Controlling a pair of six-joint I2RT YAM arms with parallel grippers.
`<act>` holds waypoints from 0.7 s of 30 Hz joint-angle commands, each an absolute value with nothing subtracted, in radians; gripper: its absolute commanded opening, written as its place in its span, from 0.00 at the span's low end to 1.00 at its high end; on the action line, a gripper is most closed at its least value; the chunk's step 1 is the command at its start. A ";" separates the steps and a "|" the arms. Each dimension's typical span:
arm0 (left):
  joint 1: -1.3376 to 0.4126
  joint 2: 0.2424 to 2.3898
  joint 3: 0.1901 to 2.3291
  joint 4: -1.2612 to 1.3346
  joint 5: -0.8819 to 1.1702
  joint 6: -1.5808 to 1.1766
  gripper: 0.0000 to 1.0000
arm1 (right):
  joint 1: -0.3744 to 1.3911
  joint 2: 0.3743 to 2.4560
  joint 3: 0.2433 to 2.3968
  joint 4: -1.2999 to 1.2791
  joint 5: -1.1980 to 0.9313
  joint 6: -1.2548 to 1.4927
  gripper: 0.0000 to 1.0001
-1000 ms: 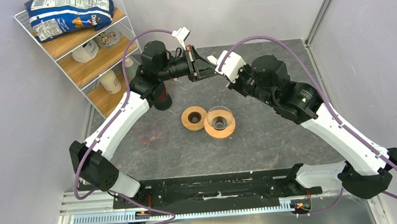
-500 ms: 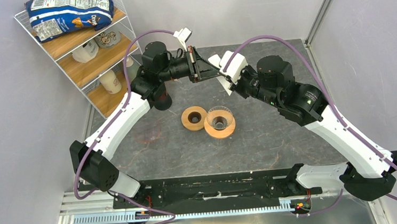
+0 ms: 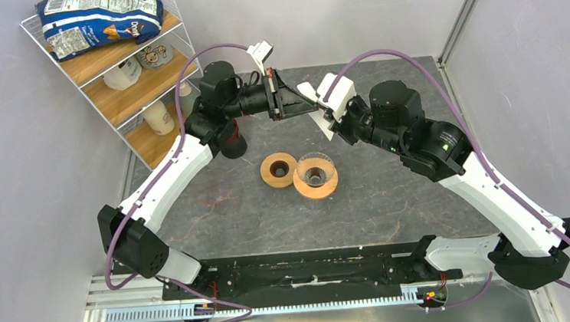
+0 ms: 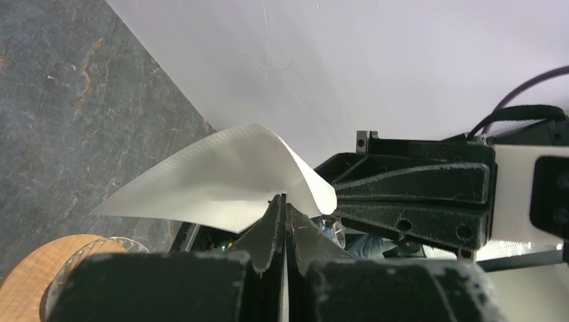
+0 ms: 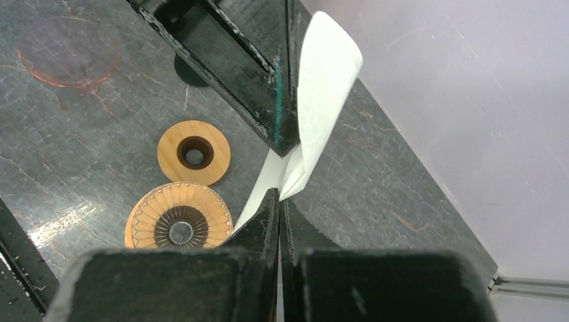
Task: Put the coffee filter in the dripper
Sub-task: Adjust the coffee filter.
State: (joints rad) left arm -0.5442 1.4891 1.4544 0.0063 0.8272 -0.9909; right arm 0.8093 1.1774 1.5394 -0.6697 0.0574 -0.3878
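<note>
The coffee filter [image 4: 221,181] is pinched aloft by both left fingers [image 4: 272,228] and right fingers [image 5: 265,221], apparently mid-handover; one grip must be released before it is lowered into the dripper [image 3: 303,189].

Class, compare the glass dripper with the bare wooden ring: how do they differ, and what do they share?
The dripper holds a ribbed clear glass cone in its collar; the wooden ring is bare, with a small centre hole. The dripper looks wider than the wooden ring. Both are round, light-brown wood, side by side.
</note>
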 commanded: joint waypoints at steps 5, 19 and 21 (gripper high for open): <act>-0.500 1.360 1.357 0.074 0.924 -0.966 0.35 | 0.799 1.142 1.490 -0.677 0.192 -0.312 0.00; -0.516 1.340 1.350 -0.041 0.757 -0.904 0.59 | 0.800 1.187 1.511 -0.663 0.243 -0.252 0.00; -0.521 1.350 1.355 -0.043 0.728 -0.905 0.55 | 0.799 1.194 1.520 -0.668 0.238 -0.226 0.00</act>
State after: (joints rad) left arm -0.5083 1.3510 1.3334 -0.0181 0.8051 -0.9493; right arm 0.8009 1.1778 1.4708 -0.6777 0.2165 -0.2935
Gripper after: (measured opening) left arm 0.577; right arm 0.007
